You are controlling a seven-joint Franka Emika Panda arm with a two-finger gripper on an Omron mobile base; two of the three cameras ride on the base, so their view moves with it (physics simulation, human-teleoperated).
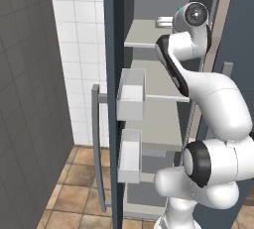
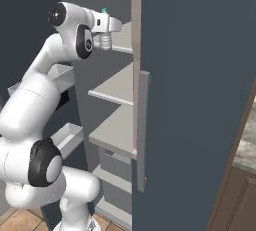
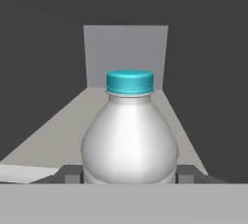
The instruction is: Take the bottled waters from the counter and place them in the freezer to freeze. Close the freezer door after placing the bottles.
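White wall tiles (image 1: 82,49) and a brown tiled floor (image 1: 74,183) flank the freezer (image 2: 200,75), which stands with its freezer door (image 1: 113,99) swung wide; the door's inner face carries two white bins (image 1: 131,94), one above the other, and its outer face carries a vertical grey bar handle (image 1: 95,143); pale grey inner shelves (image 2: 117,87) are stacked in the compartment. The gripper (image 2: 109,31) is at the front of the upper part of the compartment, just short of an upper shelf, and its jaws are closed partway on the teal-capped bottle (image 3: 130,140); in the hand view the bottle body sits squarely between the two dark fingertips (image 3: 72,173), cap pointing up, and in the right base view the teal cap shows just above the hand. Beyond the bottle the shelf surface runs back to the pale rear wall (image 3: 126,56); dark compartment walls close in on both sides, with open shelf on either side of the bottle. The blue-grey side panel at the freezer's right edge lies near the hand, and the door bins lie to the left of the arm. The arm rises from the base, bends at a low elbow, climbs steeply and folds forward at the wrist so the hand points roughly level into the freezer. A strip of counter (image 2: 247,150) and brown cabinet (image 2: 235,200) shows at far right.
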